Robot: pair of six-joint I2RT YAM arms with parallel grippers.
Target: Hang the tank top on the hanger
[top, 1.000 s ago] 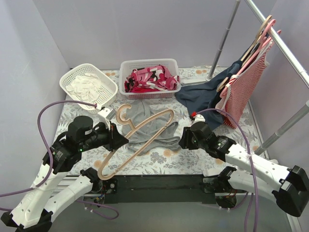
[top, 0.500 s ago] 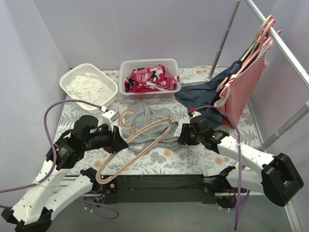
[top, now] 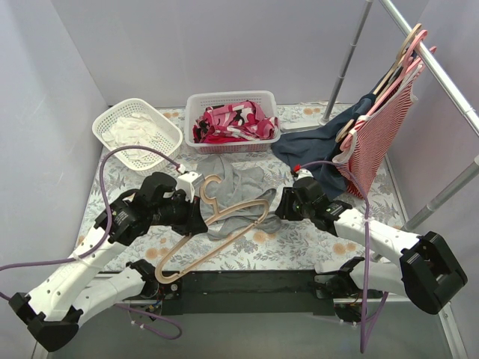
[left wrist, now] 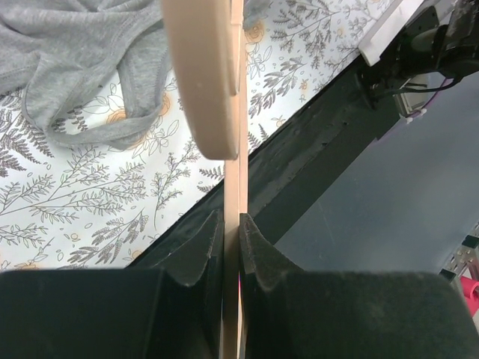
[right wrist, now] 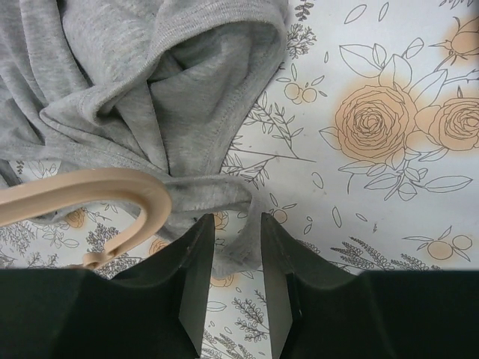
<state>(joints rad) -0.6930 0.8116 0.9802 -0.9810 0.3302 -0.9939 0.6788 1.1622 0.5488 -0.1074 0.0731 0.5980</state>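
Note:
The grey tank top (top: 241, 182) lies crumpled on the flowered table, in front of the middle basket. My left gripper (top: 196, 221) is shut on the shoulder of the tan hanger (top: 224, 213), near the hook, and holds it tilted over the top's near-left part. In the left wrist view the hanger (left wrist: 206, 75) runs up from between my fingers, with the tank top (left wrist: 75, 52) to its left. My right gripper (top: 283, 207) is open at the top's right edge. In the right wrist view its jaws (right wrist: 236, 250) stand on either side of a strap loop of the tank top (right wrist: 187, 105), with the hanger's shoulder end just left of them.
A white basket (top: 137, 133) of white items stands at the back left, and a white basket (top: 232, 120) of red and pink clothes at the back middle. A dark navy garment (top: 314, 146) and a red-striped top (top: 378, 138) hang from the rack (top: 438, 71) at right. The table's black front edge (top: 247, 283) is near.
My left arm has lowered the hanger a little over the tank top. My right gripper has moved a little down to the top's strap.

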